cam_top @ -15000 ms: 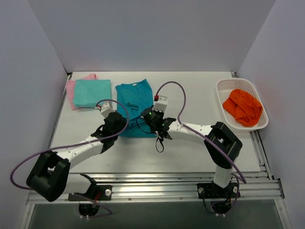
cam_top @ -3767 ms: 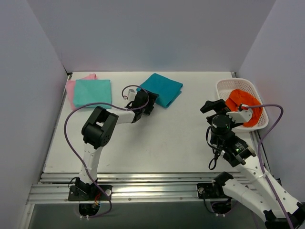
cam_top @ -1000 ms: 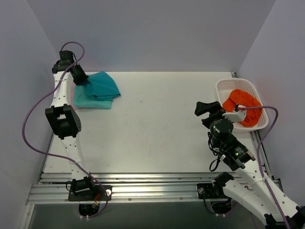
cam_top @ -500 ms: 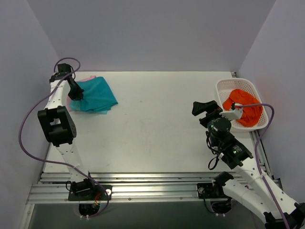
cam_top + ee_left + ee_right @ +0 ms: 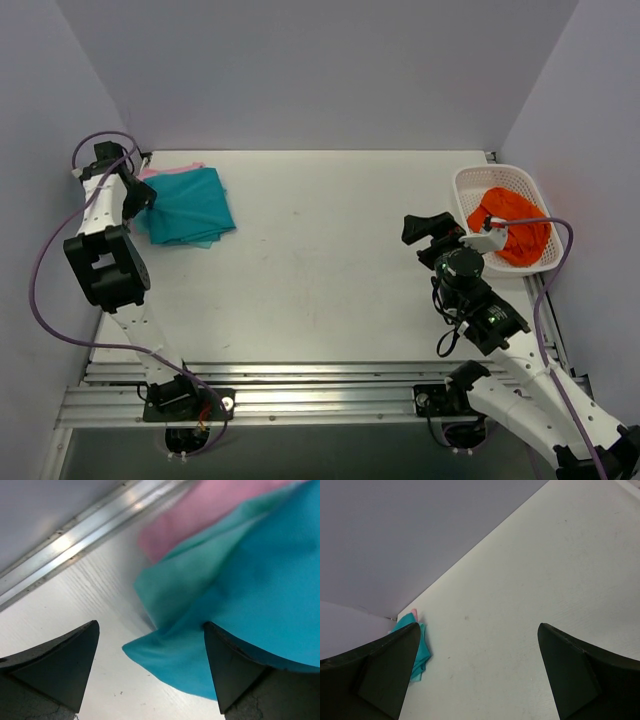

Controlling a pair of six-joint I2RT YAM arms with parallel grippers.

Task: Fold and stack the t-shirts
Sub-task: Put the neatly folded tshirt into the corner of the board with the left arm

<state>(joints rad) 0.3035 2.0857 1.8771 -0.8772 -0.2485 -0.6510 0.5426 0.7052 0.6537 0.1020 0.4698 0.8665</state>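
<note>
Overhead looks down, left wrist close on t-shirts (image 5: 260,595) (right wrist sees them afar)

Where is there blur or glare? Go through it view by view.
Left wrist: the teal shirt and pink shirt are soft and out of focus, and there is bright glare on the metal rail. Right wrist: the table is evenly lit, with no glare. Top external: sharp and evenly lit throughout.

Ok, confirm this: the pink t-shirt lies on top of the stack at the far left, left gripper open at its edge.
Wrong on one point: the deep teal t-shirt lies on top; the pink t-shirt only peeks out from beneath, as the left wrist view shows. The left gripper is open at the stack's edge.
</note>
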